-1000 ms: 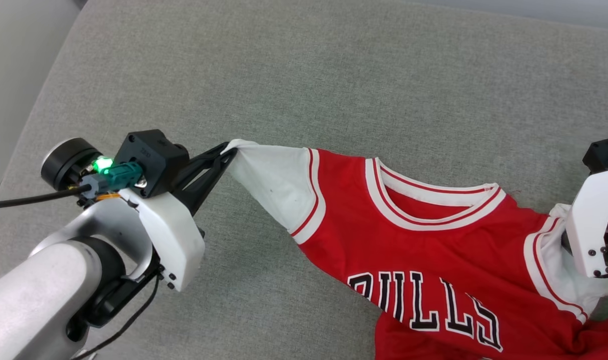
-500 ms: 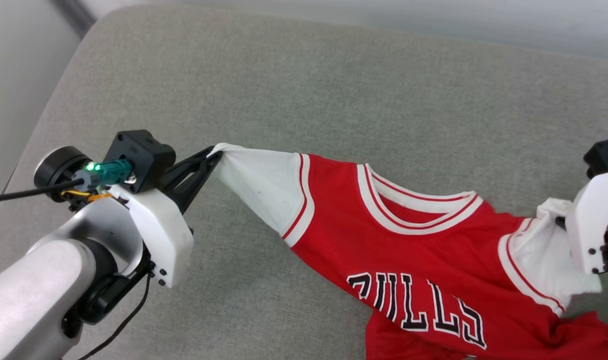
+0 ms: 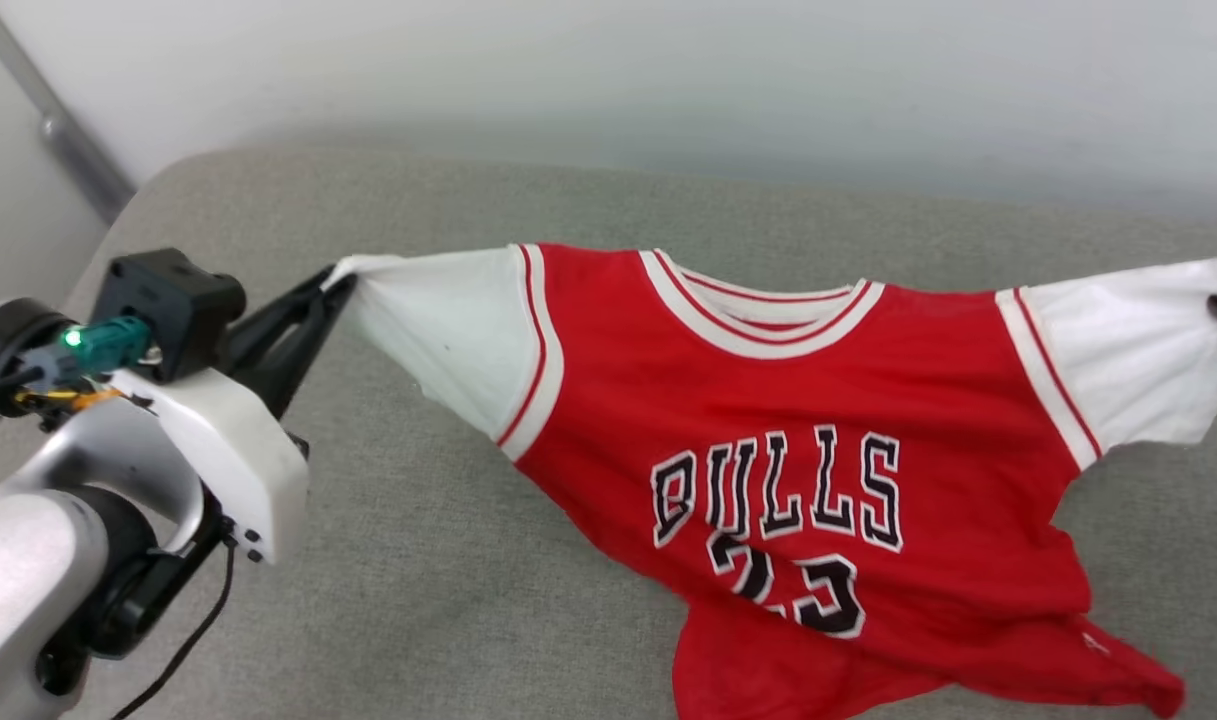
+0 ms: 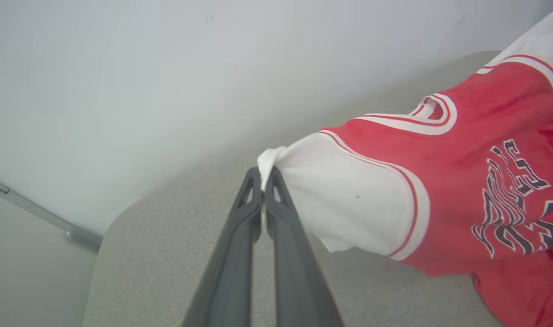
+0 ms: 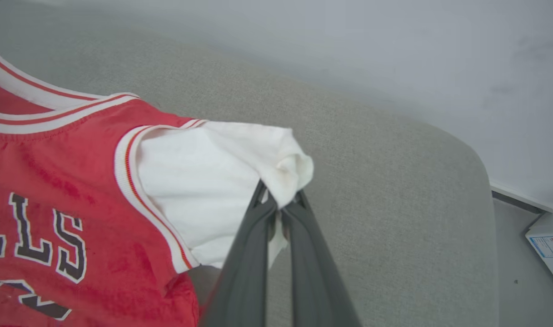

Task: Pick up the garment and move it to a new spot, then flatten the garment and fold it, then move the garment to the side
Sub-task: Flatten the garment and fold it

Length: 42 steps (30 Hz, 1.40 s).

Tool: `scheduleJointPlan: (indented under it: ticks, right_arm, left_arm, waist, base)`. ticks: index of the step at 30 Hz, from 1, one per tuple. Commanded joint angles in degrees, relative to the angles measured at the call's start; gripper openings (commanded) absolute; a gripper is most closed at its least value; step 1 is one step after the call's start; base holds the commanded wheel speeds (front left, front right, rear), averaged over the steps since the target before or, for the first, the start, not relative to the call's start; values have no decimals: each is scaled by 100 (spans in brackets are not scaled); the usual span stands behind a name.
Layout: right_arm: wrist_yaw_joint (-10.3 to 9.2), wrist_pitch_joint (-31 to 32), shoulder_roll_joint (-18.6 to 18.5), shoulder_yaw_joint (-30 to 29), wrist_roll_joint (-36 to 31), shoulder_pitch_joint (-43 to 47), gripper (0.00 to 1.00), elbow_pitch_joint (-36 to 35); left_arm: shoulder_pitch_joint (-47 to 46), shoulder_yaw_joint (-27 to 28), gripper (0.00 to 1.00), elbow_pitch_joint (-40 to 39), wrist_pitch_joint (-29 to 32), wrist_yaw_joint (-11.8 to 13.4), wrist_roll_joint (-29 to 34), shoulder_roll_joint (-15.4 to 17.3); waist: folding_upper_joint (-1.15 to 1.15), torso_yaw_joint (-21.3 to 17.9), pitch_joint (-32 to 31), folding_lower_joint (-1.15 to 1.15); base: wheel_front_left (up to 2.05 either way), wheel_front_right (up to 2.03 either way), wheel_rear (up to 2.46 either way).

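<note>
Two pinches hold the garment (image 3: 768, 400) stretched above the grey cushion (image 3: 418, 600), left gripper (image 3: 340, 284) and right gripper (image 5: 280, 205) each clamped on a sleeve tip; I worry extra tension slips one free.

Red garment (image 3: 828, 400), white sleeves, black lettering.

The red garment (image 3: 608, 400) carries "BULLS" (image 3: 778, 490) in black, white-outlined capitals across the chest, below the striped collar (image 3: 758, 335). Further below the collar, just under that word, stands the number 23 (image 3: 783, 590), partly creased. The right wrist view catches the letters "LLS" (image 5: 44, 243). Far from the collar, a box (image 5: 549, 247) bears a blue-printed label too small to read.
</note>
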Motion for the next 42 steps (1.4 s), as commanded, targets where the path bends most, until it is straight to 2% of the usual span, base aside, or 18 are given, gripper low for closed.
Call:
scheduleJointPlan:
  ticks: [1, 11, 24, 31, 33, 38, 42]
  right_arm:
    - [-4, -45, -61, -71, 26, 33, 0, -138]
    - [-4, -803, -261, -618, 74, -204, 0, -1160]
    - [-4, -1601, -423, -838, 291, -924, 0, -1516]
    - [-4, -1812, -504, -747, 346, -1619, 0, -1237]
    - [-4, -1895, -503, -658, 340, -1927, 0, -1065]
    - [-5, -2187, -428, -330, 150, -2924, 0, -501]
    - [-4, -2427, -146, -87, -55, -3861, 0, 116]
  left_arm:
    - [21, 81, 0, -40, -65, 67, 30, 63]
    - [-164, 619, 0, -285, -477, 391, 178, 373]
    - [-496, 1536, 0, -478, -1251, 674, 210, 719]
    - [-976, 1797, 0, -265, -1408, 489, 110, 651]
    - [-1259, 1817, 0, -81, -1427, 329, 129, 612]
    - [-2253, 1675, 0, 611, -1326, -257, 286, 467]
    - [-3240, 1512, 0, 1231, -1137, -586, 467, 144]
  waist:
    - [0, -122, -144, -1]
    - [0, -444, -437, -1]
    - [0, -899, -439, -1]
    - [0, -1039, -10, -1]
    - [0, -1067, 225, -1]
    - [0, -1136, 936, -1]
    - [0, -1185, 1548, -1]
  base:
    - [0, 0, 0]
    - [0, 0, 0]
    - [0, 0, 0]
    - [0, 0, 0]
    - [0, 0, 0]
    - [0, 0, 0]
    - [0, 0, 0]
